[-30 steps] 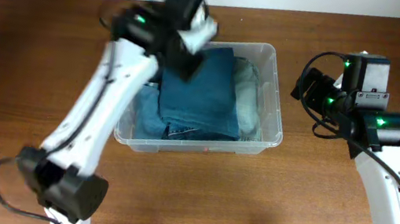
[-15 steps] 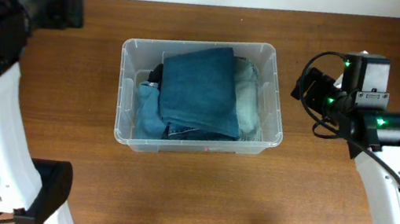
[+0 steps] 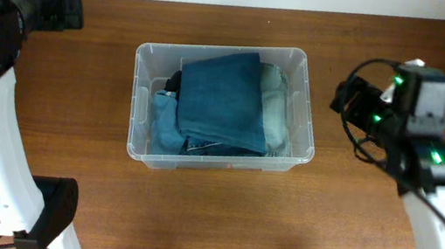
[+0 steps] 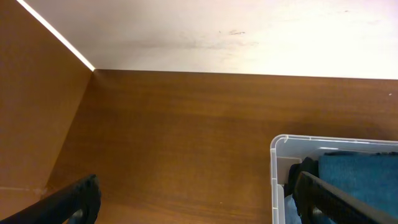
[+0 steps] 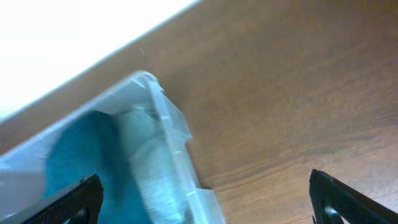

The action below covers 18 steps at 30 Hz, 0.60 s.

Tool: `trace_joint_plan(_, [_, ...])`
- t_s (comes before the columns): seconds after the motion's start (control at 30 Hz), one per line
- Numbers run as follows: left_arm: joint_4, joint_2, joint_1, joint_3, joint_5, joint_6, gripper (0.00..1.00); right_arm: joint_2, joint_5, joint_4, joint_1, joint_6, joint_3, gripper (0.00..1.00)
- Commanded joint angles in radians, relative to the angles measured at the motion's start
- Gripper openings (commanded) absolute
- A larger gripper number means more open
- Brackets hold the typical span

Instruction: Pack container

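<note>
Container (image 3: 217,163) sits mid-table (image 3: 207,228), between the two arms and nearer the back edge, turned slightly off square. It is a clear plastic bin with rounded corners and a thick rim, lid off. I can't read any writing on it from here.

It is packed with folded cloth. A dark blue cloth (image 3: 222,98) lies on top and covers most of the middle. A lighter blue cloth (image 3: 160,126) shows under it at front left, and a pale cloth (image 3: 276,106) lies along the right wall. There is something dark at back left (image 3: 172,84); I can't tell what it is.

Left gripper (image 4: 196,186) has its jaws wide over bare table, with the bin's corner at lower right of that view. It is well apart from the bin.

Right gripper (image 5: 204,186) also has its jaws wide and hangs near the bin's right back corner. That view is blurred. I see green lights (image 3: 399,80) on the right arm.
</note>
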Motion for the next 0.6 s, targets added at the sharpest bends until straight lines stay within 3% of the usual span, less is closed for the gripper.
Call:
trace_joint_plan(0.0, [-0.001,-0.002,0.003,0.008,-0.004,-0.013,0.99,-0.150,0.050,-0.046,-0.008,-0.053,0.017,0.98])
trace_joint_plan(0.1, [-0.001,-0.002,0.003,0.008,-0.004,-0.013,0.99,-0.320,0.130,-0.092,-0.032,-0.152,-0.019,0.99])
trace_joint_plan(0.27, [-0.001,-0.002,0.003,0.008,-0.004,-0.013,0.99,-0.522,0.100,0.007,-0.118,-0.310,-0.186,0.99])
trace_joint_plan(0.37, [-0.001,-0.002,0.003,0.008,-0.004,-0.013,0.99,-0.676,0.039,0.108,-0.171,-0.410,-0.390,0.98])
trace_joint_plan(0.57, [-0.001,-0.002,0.003,0.008,-0.004,-0.013,0.99,-0.987,0.007,0.183,-0.192,-0.396,-0.808,0.98])
